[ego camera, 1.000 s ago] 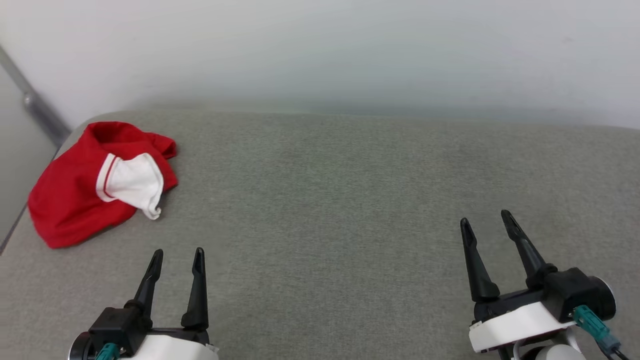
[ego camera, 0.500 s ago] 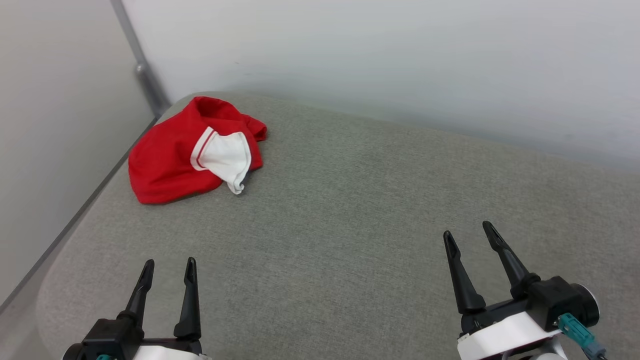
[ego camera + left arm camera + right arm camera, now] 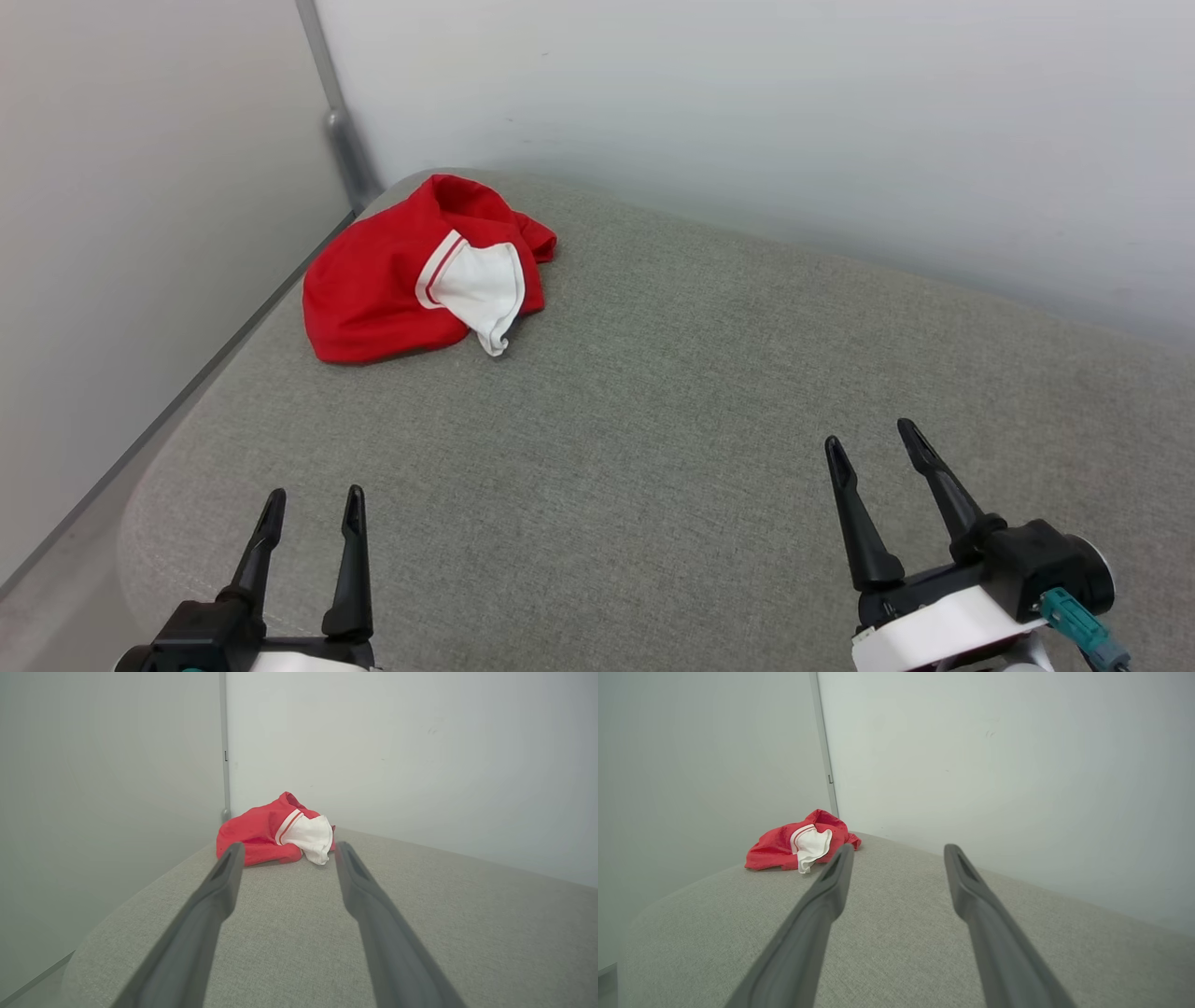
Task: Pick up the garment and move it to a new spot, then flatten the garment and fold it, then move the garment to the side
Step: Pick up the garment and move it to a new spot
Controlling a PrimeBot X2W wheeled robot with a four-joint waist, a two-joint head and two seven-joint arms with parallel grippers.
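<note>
1. Grey woven fabric covers the worktop (image 3: 653, 420), set in a corner of pale walls (image 3: 747, 112).
2. The garment (image 3: 373, 299) lies crumpled at the far left corner, red, with a white sleeve (image 3: 481, 285) on top.
3. The left tool (image 3: 314, 493) is spread wide and empty, well apart from the garment.
4. The right tool (image 3: 870, 434) is also spread wide and empty.

garment (image 3: 373, 299): red, white sleeve, red-striped trim | cushion (image 3: 653, 448): grey | fingers (image 3: 350, 560): black
</note>
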